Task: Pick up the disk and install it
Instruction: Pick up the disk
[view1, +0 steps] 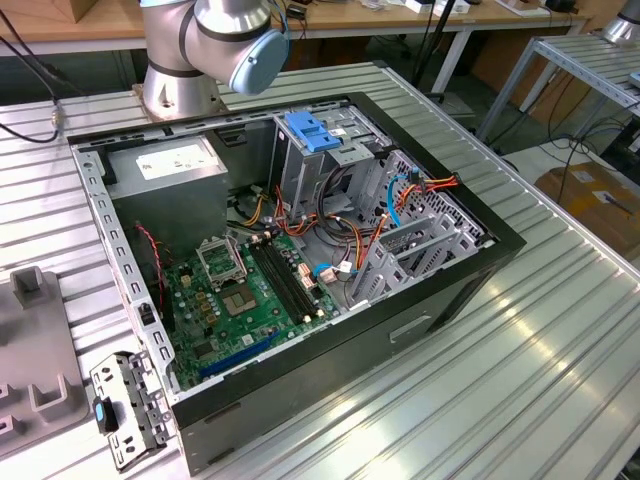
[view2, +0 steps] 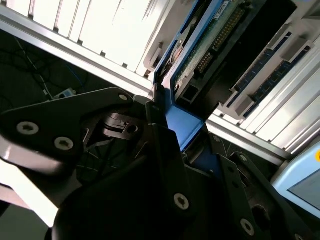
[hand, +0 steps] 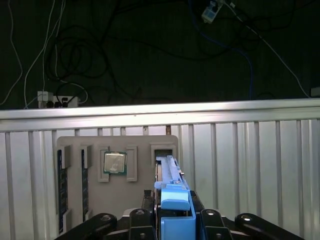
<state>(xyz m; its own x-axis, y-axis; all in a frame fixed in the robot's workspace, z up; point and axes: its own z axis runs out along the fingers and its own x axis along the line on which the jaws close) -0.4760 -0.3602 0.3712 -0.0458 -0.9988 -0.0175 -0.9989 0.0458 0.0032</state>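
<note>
While my gripper (hand: 173, 201) clenched the one disk (hand: 168, 171), it stood on edge in the grey tray (hand: 145, 150) near the worktop's (hand: 250, 150) edge. One processor (hand: 114, 163) and two memory sticks (hand: 60, 185) shared that tray.

Exterior view overlooks the case (view1: 405, 328); both wrist views crowd the disk (view2: 210, 42) (hand: 168, 175).

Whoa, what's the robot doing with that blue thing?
The robot arm is trying to put a disk into the open computer case. In the first wrist view its claw is right at the blue end of the disk. The disk stands on its edge in a slot of a grey holder, near a square chip. It is not yet in the case.
</note>
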